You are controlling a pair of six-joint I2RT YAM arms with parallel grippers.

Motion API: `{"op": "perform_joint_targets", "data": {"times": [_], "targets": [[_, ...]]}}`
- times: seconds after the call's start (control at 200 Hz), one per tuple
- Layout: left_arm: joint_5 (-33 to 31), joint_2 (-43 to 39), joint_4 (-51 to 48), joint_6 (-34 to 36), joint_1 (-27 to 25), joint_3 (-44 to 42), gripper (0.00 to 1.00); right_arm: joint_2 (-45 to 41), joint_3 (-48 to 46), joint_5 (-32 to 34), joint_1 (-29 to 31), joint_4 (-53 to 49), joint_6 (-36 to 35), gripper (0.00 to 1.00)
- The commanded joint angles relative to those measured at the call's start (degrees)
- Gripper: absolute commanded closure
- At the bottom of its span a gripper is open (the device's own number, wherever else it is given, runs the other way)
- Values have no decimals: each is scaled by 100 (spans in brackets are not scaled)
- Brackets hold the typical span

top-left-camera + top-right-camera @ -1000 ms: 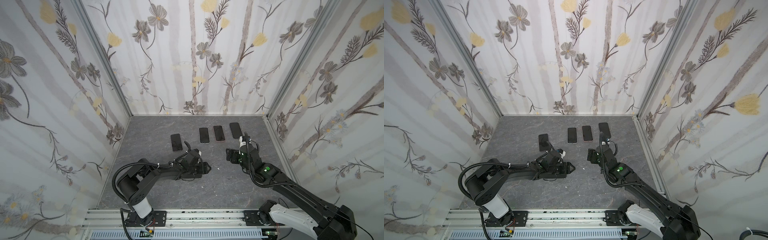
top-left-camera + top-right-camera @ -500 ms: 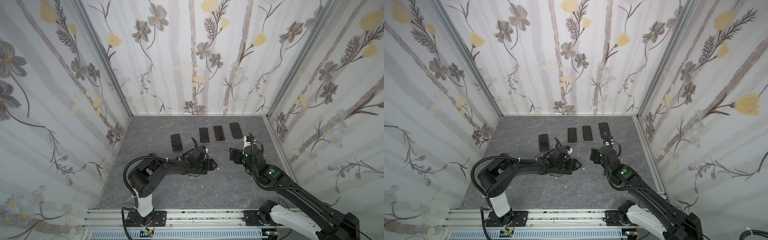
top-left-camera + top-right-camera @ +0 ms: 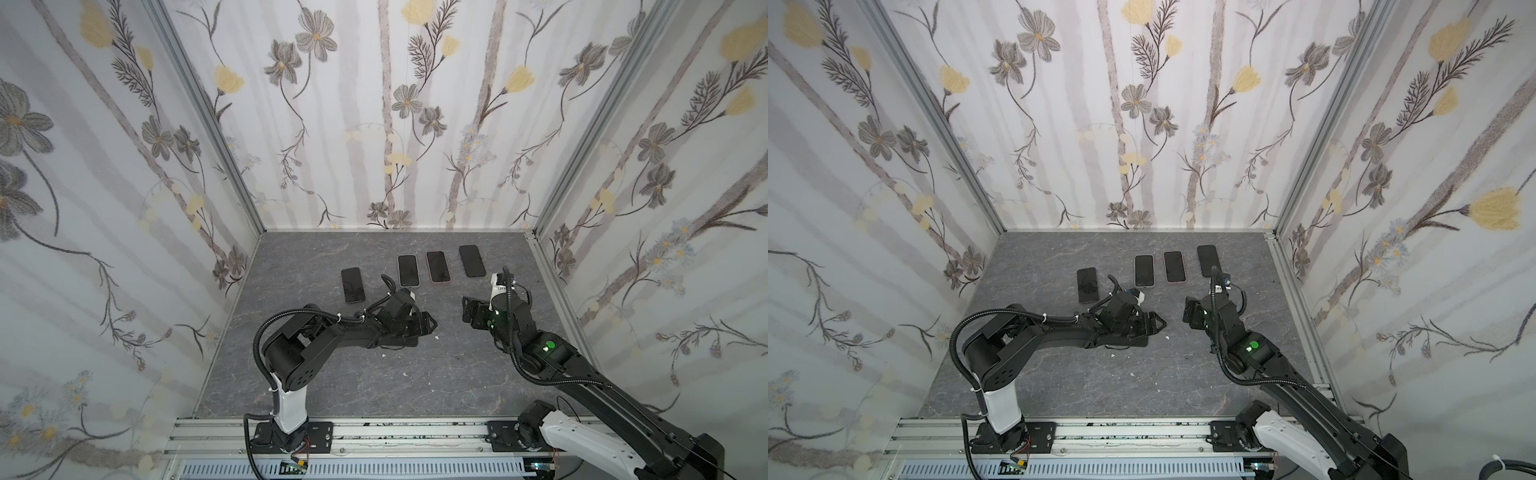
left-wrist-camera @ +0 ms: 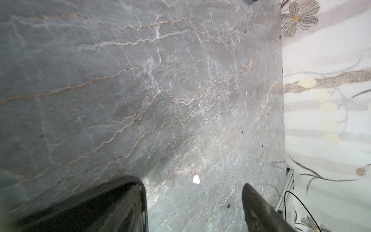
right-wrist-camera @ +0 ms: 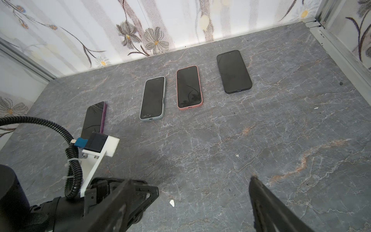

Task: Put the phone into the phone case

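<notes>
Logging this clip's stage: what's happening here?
Neither arm holds anything. The left gripper is open, low over the table, with a flat dark item beneath it, phone or case unclear. The right gripper hangs open nearby. Four cased phones lie toward the back.

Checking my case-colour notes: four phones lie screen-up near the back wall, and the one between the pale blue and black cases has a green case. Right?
No: the phone between the pale blue-cased phone and the black-cased phone has a pink case, not green, as the right wrist view shows.
</notes>
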Motion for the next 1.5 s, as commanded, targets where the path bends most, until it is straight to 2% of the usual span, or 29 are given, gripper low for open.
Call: {"op": "perform_joint_targets", "data": {"times": [0.0,0.639,0.809,0.954,1.074,1.224,1.374,1.499], "targets": [[-280,52,90,-203,2,94,18,-33,31,134,5,-59,-22,12],[-602,-69,95,-326,3,198,17,-13,43,175,-1,-122,-25,12],[-604,-413,-79,-267,14,231,17,-84,78,157,4,-148,-1,12],[-722,-859,-598,145,100,391,15,-93,120,139,3,-132,-2,13],[-1157,-1173,-1469,926,456,810,12,-19,118,90,0,-46,-23,13],[-1682,-1271,-2339,1839,1264,1388,10,159,87,-39,1,85,-36,13],[-2256,-743,-3307,2493,1950,2221,7,356,78,-168,9,237,-113,13],[-2444,-206,-3858,2569,2392,2818,4,452,118,-221,-2,255,-174,13]]}}
